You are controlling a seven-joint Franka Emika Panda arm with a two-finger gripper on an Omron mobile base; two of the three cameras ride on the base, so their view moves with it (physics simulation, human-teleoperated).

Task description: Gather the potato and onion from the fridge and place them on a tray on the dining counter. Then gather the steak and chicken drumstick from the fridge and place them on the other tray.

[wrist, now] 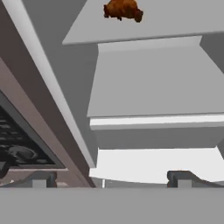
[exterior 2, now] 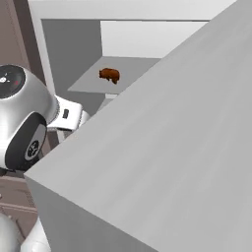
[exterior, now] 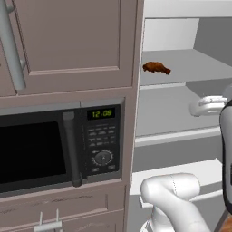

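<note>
The fridge (exterior: 181, 108) stands open, showing pale grey shelves. A chicken drumstick (exterior: 156, 68) (exterior 2: 109, 75) (wrist: 123, 9), small and orange-brown, lies alone on an upper shelf. My gripper (wrist: 111, 179) is open with nothing between its fingers. It is at the fridge's mouth, below the drumstick's shelf and well short of it, facing the lower shelves. The white hand (exterior: 206, 105) (exterior 2: 69, 114) reaches in from the side. The potato, onion, steak, trays and dining counter are out of view.
A brown cabinet with a black microwave (exterior: 45, 149) stands directly left of the fridge opening, with a cabinet door and bar handle (exterior: 11, 45) above it. The fridge's open grey door (exterior 2: 172, 147) stands close on the right.
</note>
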